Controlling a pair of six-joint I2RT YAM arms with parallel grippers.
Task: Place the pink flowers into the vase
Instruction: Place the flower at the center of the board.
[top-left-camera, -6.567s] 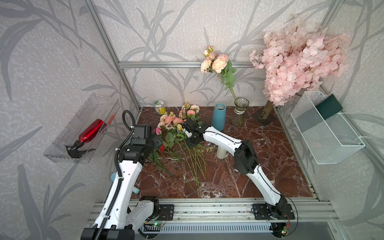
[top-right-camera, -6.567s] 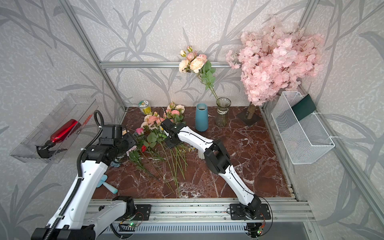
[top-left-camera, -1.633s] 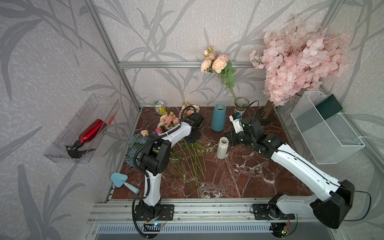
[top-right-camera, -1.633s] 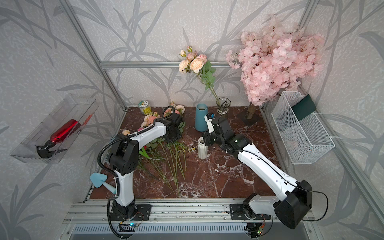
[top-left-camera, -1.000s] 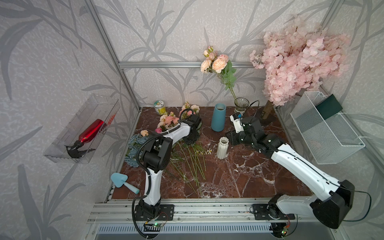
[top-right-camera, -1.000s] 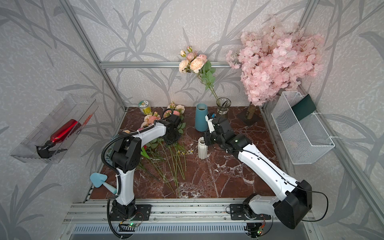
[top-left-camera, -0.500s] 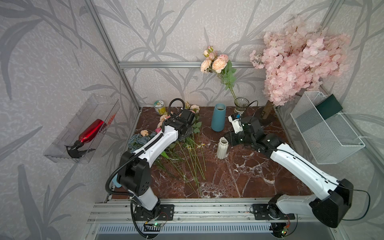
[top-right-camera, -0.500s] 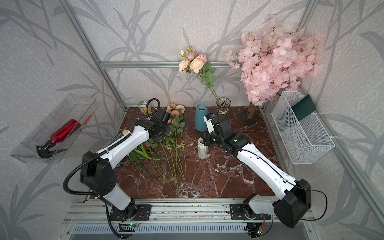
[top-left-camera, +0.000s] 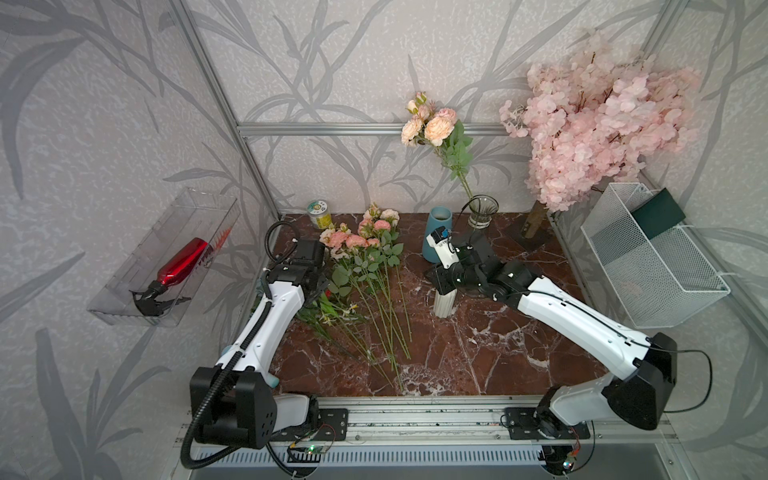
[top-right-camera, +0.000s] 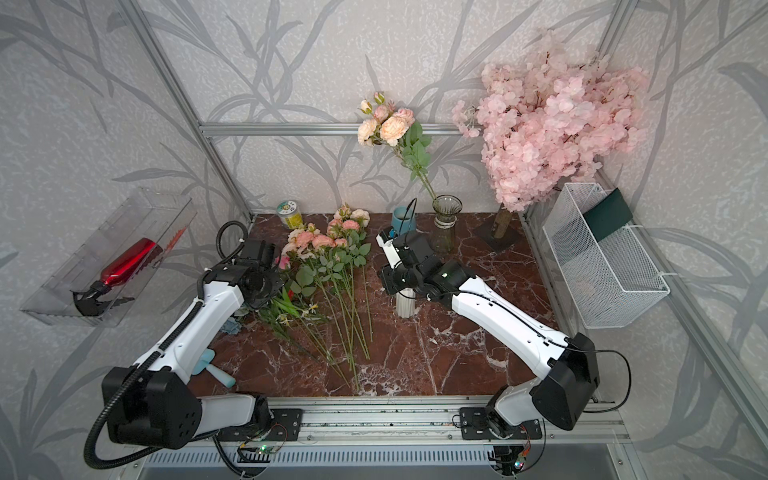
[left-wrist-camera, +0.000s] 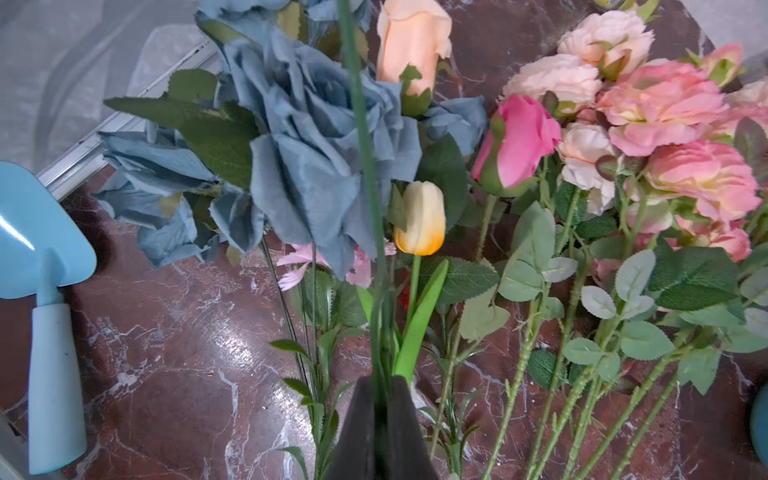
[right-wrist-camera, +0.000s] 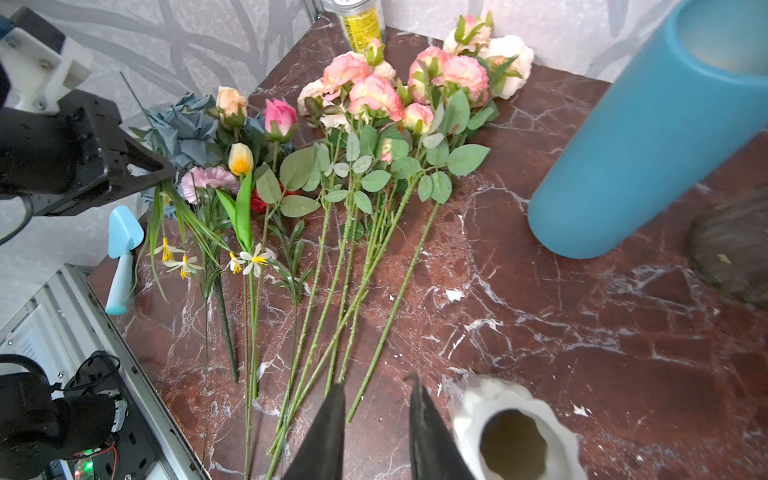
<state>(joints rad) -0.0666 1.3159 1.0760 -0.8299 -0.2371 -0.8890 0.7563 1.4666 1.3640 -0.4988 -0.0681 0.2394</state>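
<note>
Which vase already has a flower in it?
The clear glass vase at the back, holding one pink spray. The blue vase and white ribbed vase hold none.

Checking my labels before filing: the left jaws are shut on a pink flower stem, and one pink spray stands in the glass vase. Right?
Not quite. The right wrist view shows the jaws of the left gripper shut on a thin grassy spray with small white-and-yellow blooms, not a pink flower stem. One pink spray does stand in the glass vase.

Bright even light w/ glare on tabletop (left-wrist-camera: 195, 353)
</note>
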